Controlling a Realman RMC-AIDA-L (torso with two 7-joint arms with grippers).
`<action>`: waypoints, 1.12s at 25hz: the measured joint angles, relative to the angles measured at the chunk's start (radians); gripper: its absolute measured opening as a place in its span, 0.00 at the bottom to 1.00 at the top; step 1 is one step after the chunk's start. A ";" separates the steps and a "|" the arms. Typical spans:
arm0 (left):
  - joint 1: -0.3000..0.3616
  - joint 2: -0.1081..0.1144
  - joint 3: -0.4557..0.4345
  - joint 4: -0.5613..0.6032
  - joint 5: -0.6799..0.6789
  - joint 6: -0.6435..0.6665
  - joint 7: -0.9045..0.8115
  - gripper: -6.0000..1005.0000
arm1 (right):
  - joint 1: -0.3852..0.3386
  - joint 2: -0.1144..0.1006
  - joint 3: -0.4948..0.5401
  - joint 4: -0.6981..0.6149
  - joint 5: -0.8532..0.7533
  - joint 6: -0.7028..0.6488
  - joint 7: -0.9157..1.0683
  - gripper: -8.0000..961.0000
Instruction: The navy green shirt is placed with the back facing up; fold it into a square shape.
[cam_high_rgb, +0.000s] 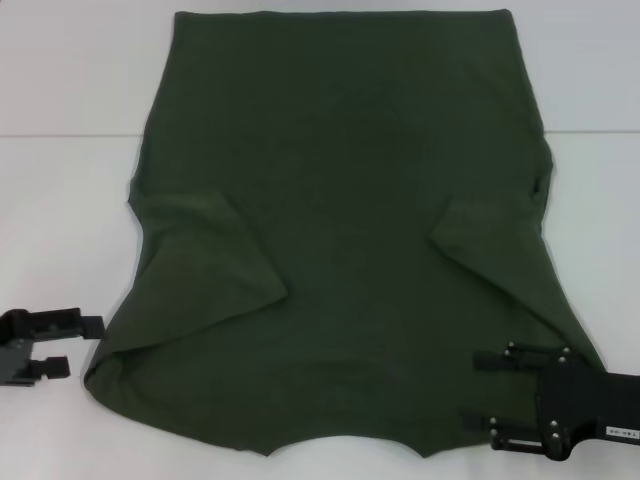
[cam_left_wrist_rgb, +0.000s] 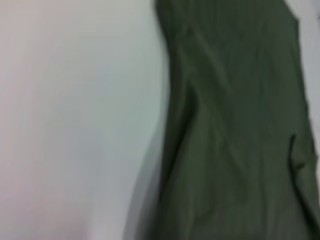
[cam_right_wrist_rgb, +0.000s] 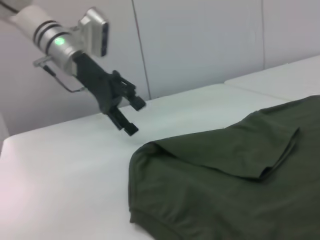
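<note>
Across the white table (cam_high_rgb: 60, 200) the navy green shirt (cam_high_rgb: 340, 250) lies flat, both sleeves folded inward. Left gripper (cam_high_rgb: 72, 345) hovers just off the shirt's near-left corner, fingers spread and holding nothing. Right gripper (cam_high_rgb: 488, 388) sits over the near-right edge, fingers parted, gripping no cloth

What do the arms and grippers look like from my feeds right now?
The left gripper is black with blocky fingers, on a silver-white wrist with black bands, a green light and a thin cable. The right gripper is black with silver screws and a small white label.
</note>
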 joint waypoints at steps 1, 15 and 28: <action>-0.006 0.002 0.002 -0.008 0.011 -0.010 -0.002 0.92 | 0.002 0.000 -0.004 0.000 0.000 -0.001 -0.002 0.79; -0.035 0.009 0.046 -0.061 0.036 -0.070 0.001 0.92 | 0.025 0.003 -0.012 0.002 -0.005 0.005 -0.006 0.79; -0.039 0.009 0.054 -0.092 0.043 -0.091 -0.006 0.92 | 0.025 0.003 -0.044 0.003 -0.007 0.015 -0.008 0.79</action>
